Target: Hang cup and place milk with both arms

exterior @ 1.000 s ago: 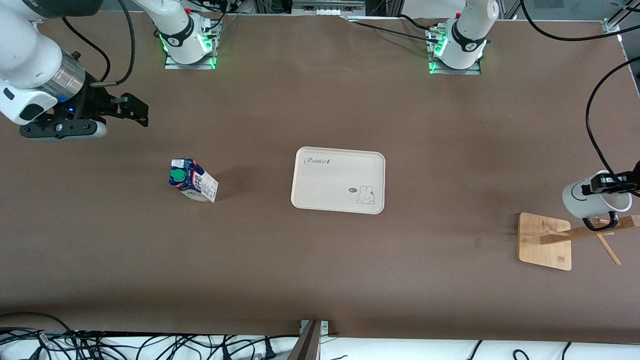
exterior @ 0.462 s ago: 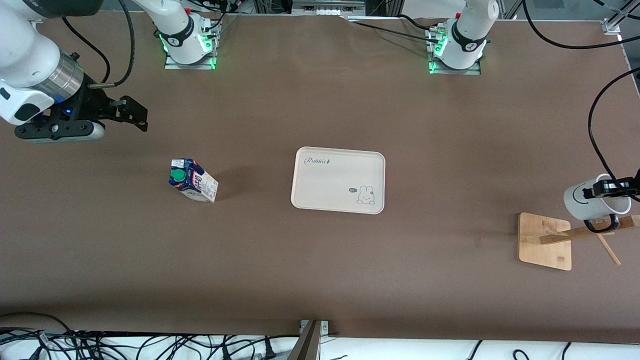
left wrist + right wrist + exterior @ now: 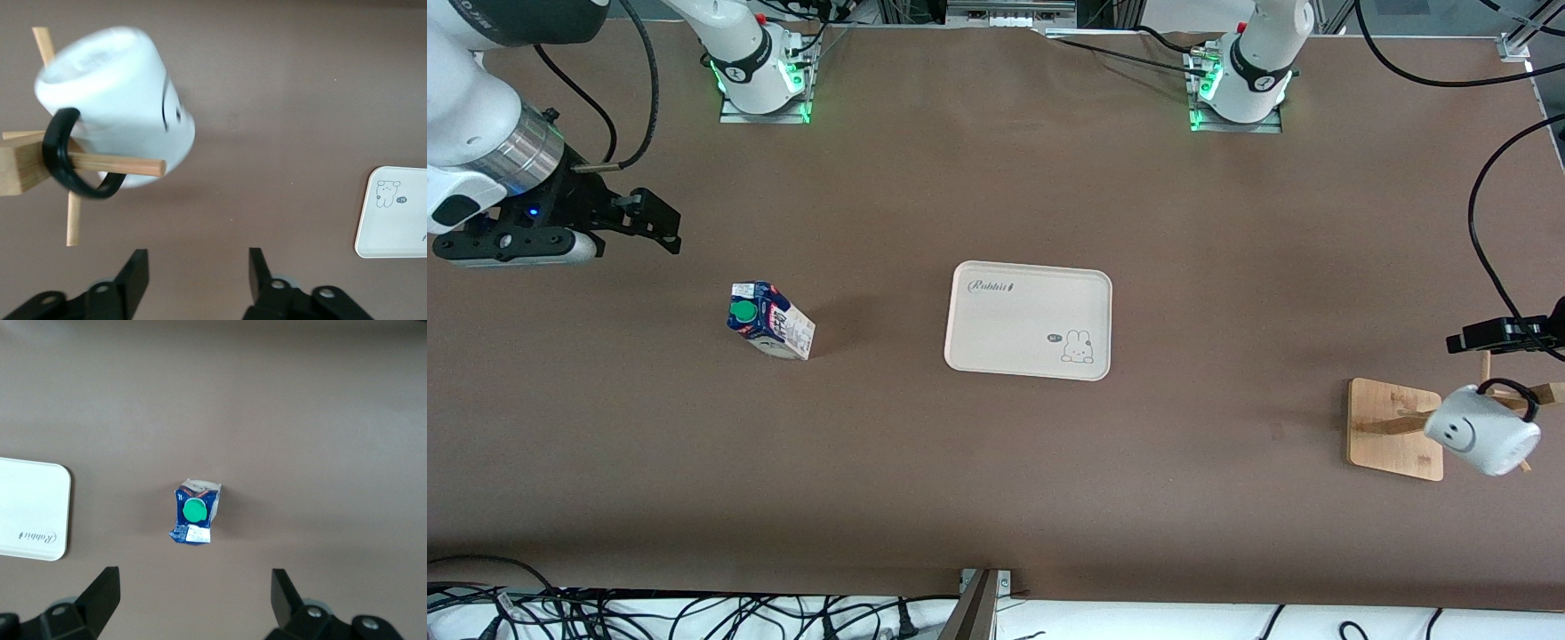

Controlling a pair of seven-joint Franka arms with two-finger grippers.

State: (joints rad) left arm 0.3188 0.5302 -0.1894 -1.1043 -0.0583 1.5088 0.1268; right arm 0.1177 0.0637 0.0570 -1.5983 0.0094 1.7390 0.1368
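Now the cup (image 3: 1481, 432) hangs by its black handle on a peg of the wooden rack (image 3: 1396, 428). Just above the rack, the left gripper (image 3: 198, 269) has its fingers apart, gripping nothing. Well apart from the rack, the milk (image 3: 770, 321) stands on the table beside the tray (image 3: 1029, 320), under the right gripper (image 3: 195, 590), fingers spread wide and empty.

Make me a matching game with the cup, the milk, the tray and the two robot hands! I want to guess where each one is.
Things:
1. cup
2. milk
3. tray
4. left gripper
5. right gripper

Places or states:
A. standing on the table toward the right arm's end
B. open, above the wooden rack
C. hanging by its black handle on a wooden peg
D. open, above the milk
E. lying bare at the middle of the table

Pairs: 1-C, 2-A, 3-E, 4-B, 5-D
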